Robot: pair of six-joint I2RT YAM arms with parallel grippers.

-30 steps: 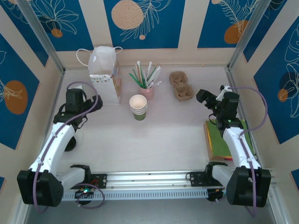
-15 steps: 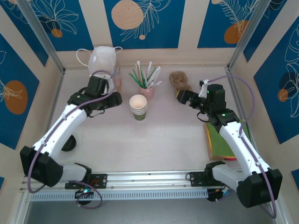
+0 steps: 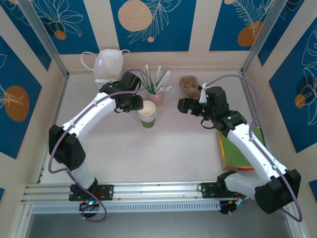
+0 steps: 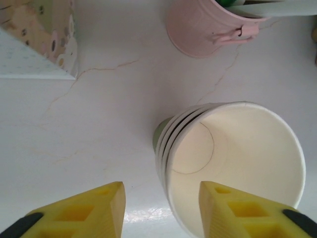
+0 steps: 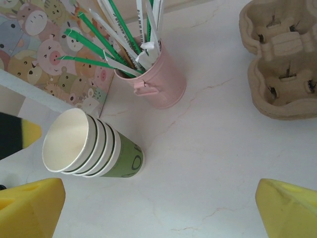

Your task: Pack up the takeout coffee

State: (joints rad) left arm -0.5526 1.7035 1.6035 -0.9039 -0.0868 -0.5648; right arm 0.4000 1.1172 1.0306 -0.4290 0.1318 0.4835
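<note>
The takeout coffee is in view: a stack of lidless green cups (image 3: 147,114) with cream insides stands mid-table. My left gripper (image 3: 133,106) hovers at the stack's left rim. In the left wrist view its yellow fingers (image 4: 89,210) stand apart, and the gripper (image 4: 161,198) straddles the rim of the stack (image 4: 233,158), one finger outside and one over the inside, gripping nothing. My right gripper (image 3: 183,105) hangs wide open to the right of the stack. In the right wrist view the gripper (image 5: 158,213) has bare table between its fingers, and the stack (image 5: 89,146) lies up-left.
A pink cup of straws (image 3: 155,94) stands just behind the stack. A patterned paper bag (image 3: 110,74) is at the back left and a cardboard cup carrier (image 3: 191,87) at the back right. A green board (image 3: 237,148) lies by the right wall.
My left arm has swung from the left side over to the cup stack, its jaws narrowing. My right arm has moved left toward the middle, still wide open.
</note>
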